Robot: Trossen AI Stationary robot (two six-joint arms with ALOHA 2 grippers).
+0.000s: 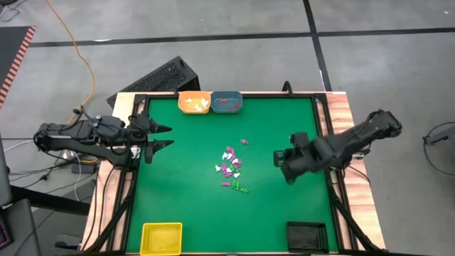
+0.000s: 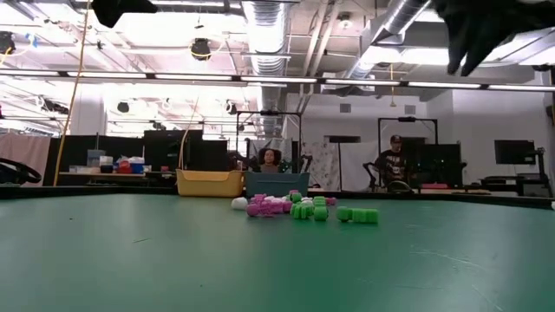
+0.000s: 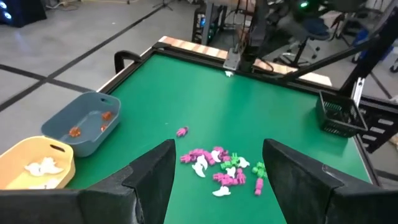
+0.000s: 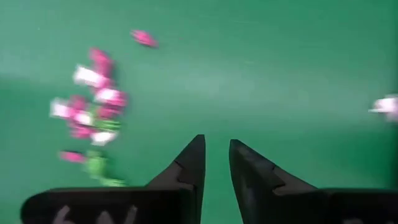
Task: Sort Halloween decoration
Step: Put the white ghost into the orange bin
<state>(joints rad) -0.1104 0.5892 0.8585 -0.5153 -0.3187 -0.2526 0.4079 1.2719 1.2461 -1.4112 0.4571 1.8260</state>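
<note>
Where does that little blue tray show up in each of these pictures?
High view: blue tray at the mat's far edge, right of the orange tray.
Low view: behind the trinket pile, centre.
Left wrist view: left side.
Right wrist view: not in it.
Shared landmark: the orange tray beside it.

From my right wrist camera the Halloween decoration (image 4: 93, 106) beyond the fingers (image 4: 189, 165) was smeared; I could not separate single pieces. A pale trinket (image 4: 388, 106) off to one side of the fingers was cut by the frame edge. In the low view the right gripper (image 2: 486, 30) was cropped at the top, its fingers unreadable.
</note>
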